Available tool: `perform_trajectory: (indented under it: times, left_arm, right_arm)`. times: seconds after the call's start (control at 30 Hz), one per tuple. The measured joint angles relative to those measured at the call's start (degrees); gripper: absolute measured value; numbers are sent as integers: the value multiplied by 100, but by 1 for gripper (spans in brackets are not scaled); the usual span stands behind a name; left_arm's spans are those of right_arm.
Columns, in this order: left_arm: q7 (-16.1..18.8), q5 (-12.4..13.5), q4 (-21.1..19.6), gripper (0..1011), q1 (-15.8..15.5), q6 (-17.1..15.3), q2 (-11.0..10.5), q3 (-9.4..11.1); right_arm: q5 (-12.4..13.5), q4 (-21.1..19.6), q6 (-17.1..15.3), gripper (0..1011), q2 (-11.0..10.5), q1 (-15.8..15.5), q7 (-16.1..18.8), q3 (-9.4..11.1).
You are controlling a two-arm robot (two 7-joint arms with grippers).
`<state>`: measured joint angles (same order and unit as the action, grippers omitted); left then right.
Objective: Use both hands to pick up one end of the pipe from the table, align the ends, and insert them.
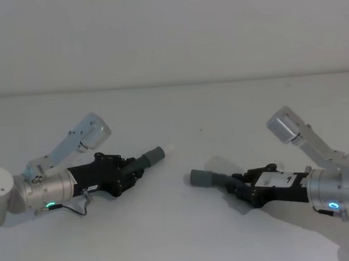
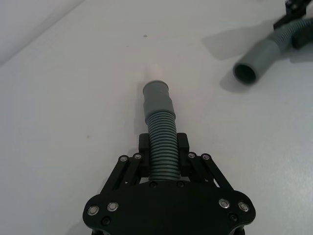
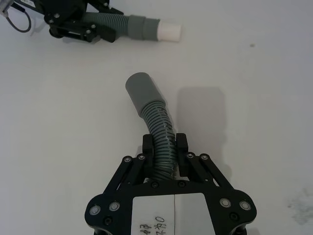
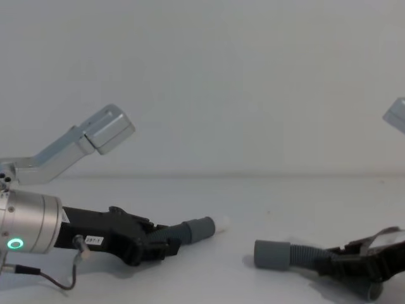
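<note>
clamping hoses: left gripper, right gripper

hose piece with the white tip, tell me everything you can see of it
The short hose piece is dark grey and plastic-looking, with a ribbed flexible body, a smooth wider collar and a small white tip. It runs straight, clamped across its ribs by the left pincer, tip pointing out over the white table. It is apart from, and not lined up with, the other hose piece's open collar, held by the right pincer.
</note>
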<state>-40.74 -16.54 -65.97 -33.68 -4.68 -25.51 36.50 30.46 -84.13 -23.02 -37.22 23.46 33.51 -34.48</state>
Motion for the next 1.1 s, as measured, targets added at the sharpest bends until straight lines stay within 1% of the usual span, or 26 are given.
perform_trajectory:
  times: [0.17, 0.3, 0.33, 0.43, 0.47, 0.53, 0.7, 0.73, 0.9, 1.1]
  left_arm:
    - [-168, 94, -119, 320, 2, 343, -138, 19]
    - [-296, 121, -197, 320, -9, 539, -230, 31]
    - [-372, 130, -234, 320, -20, 648, -278, 37]
    - [-524, 136, -318, 320, -47, 836, -386, 43]
    - [-524, 136, -318, 320, -47, 836, -386, 43]
    - [-706, 134, -397, 320, -76, 1043, -492, 50]
    - [-997, 104, -522, 320, -128, 1321, -661, 66]
    - [-1112, 89, -569, 320, -149, 1416, -724, 76]
    - [-1395, 59, -701, 320, -205, 1657, -899, 106]
    - [-1512, 57, -808, 320, -223, 1788, -1020, 128]
  right_arm:
    - [-64, -246, 131, 265, -130, -103, -116, 99]
    - [-96, -472, 202, 265, -254, -195, -196, 201]
    - [-106, -558, 223, 265, -301, -227, -227, 240]
    - [-127, -716, 254, 265, -385, -282, -277, 308]
    - [-127, -716, 254, 266, -385, -282, -277, 308]
    - [-150, -868, 271, 266, -468, -336, -316, 370]
    - [-179, -1012, 283, 265, -539, -375, -339, 426]
    - [-188, -1056, 283, 265, -559, -381, -342, 443]
    - [-217, -1152, 259, 265, -598, -388, -339, 469]
    - [-262, -1219, 198, 265, -617, -368, -276, 470]
